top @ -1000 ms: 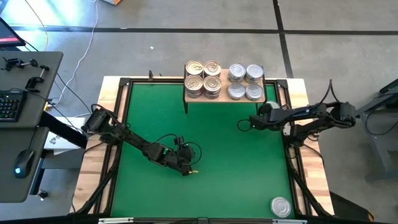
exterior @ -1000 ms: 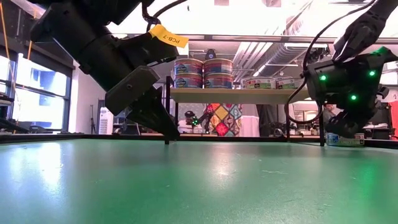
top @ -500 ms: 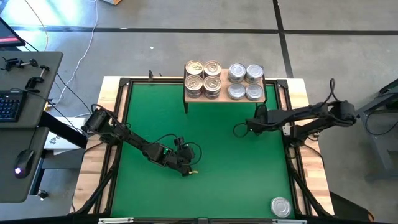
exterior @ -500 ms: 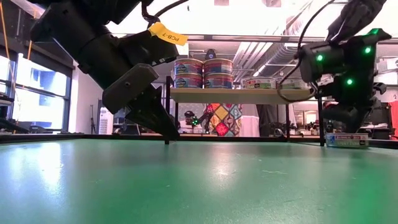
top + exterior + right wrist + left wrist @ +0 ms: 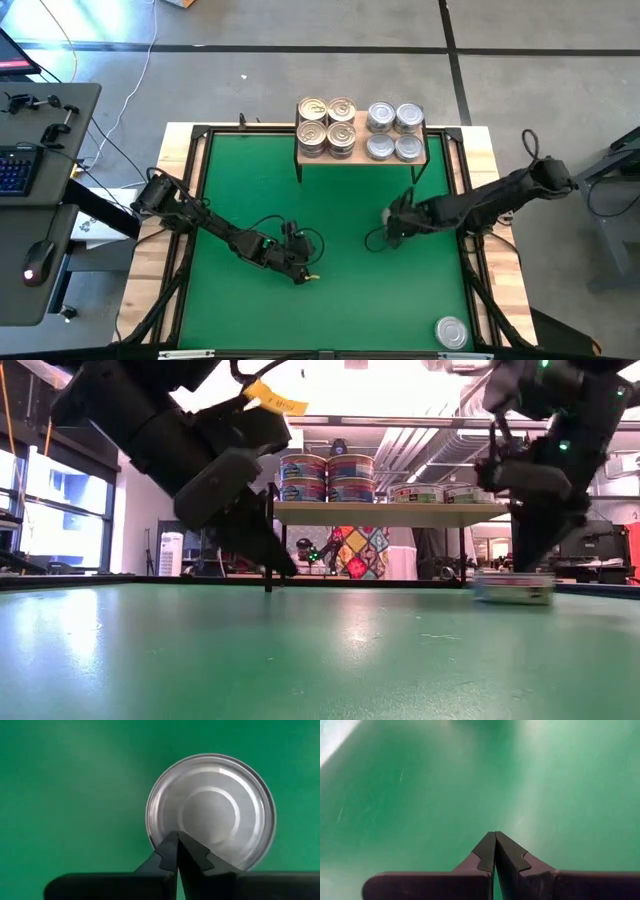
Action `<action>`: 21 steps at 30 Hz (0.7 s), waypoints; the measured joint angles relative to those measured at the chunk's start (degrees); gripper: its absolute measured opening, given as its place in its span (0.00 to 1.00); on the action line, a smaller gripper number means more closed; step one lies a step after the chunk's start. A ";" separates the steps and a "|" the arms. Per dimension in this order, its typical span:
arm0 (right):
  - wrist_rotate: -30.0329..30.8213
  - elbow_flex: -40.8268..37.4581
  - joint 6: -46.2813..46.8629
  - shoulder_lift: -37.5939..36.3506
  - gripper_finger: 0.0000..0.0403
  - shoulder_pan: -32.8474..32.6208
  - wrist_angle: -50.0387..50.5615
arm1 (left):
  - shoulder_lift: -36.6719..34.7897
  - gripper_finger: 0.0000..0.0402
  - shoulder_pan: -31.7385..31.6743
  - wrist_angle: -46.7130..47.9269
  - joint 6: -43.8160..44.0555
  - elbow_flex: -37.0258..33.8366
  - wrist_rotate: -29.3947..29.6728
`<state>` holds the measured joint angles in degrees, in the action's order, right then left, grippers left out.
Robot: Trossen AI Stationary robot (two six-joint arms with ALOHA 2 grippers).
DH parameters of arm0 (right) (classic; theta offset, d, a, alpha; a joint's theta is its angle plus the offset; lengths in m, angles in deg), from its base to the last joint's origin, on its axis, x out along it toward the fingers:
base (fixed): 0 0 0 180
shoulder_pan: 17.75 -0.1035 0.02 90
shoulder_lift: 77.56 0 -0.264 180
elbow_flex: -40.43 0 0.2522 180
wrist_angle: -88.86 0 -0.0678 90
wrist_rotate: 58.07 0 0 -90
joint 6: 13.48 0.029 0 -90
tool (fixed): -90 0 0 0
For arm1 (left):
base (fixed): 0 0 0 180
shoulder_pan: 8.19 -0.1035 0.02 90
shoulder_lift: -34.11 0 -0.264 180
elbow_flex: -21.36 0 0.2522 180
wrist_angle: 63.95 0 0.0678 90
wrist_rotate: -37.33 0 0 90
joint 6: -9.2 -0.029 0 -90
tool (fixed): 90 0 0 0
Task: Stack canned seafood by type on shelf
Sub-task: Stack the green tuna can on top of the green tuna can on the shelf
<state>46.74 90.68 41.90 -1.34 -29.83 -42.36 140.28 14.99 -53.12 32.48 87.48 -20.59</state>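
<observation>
The silver tin [image 5: 210,812] lies flat on the green mat [image 5: 330,300], under the closed right pincer [image 5: 176,845]; rigid, smooth and likely slippery, it wants open fingers across its rim.

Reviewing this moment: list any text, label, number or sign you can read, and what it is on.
No text can be read in full.
Yellow tag on the arm at the left of the low view: print on it, blurred, not readable.
Paper labels on the stacked cans on the shelf: coloured print, too small to read.
Can under the right gripper: plain silver lid, no text.
Green mat: no markings.
</observation>
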 joint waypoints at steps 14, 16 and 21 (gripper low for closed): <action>-3.74 3.92 -28.57 16.36 0.00 -6.94 -49.47 | -0.04 0.00 -1.57 -20.07 -15.52 2.15 -7.65; -1.37 5.42 -30.41 15.88 0.00 -8.60 -47.71 | -0.04 0.00 -2.51 -20.20 -15.92 2.52 -9.48; 4.36 7.70 -33.52 13.28 0.00 -14.01 -44.00 | 0.31 0.00 -5.73 -20.23 -15.93 2.61 -19.26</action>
<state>51.10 98.38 8.39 11.94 -43.83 -86.37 140.59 9.26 -73.36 16.55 90.08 -39.85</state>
